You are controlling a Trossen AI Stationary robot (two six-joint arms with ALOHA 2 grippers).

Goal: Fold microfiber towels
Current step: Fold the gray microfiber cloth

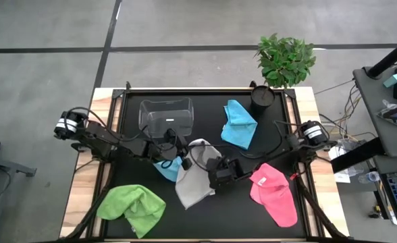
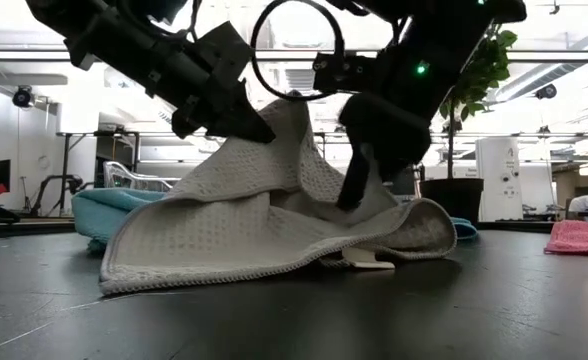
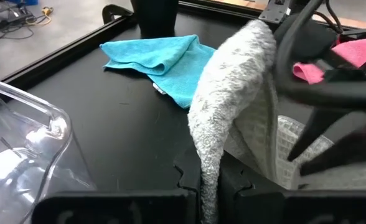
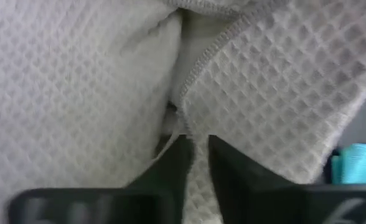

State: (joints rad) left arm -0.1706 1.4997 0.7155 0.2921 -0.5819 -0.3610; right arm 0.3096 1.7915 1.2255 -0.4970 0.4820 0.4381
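You see a clear plastic tub (image 1: 165, 113) toward the tabletop's (image 1: 205, 219) far side, a dark round pot (image 1: 261, 97) at the far right corner, a leafy plant (image 1: 285, 58) just beyond.

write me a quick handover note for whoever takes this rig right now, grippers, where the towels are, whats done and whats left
Left gripper: shut on the grey-white towel, holding one edge up at mid-table.
Right gripper: shut on the same towel's other side, low near the mat.
Other towels: a light blue one partly under the grey-white one, a second blue one by the black pot, a pink one at the right front, a green one at the left front.
Done: no towel looks neatly folded.
Left: finish this fold, then the other four.
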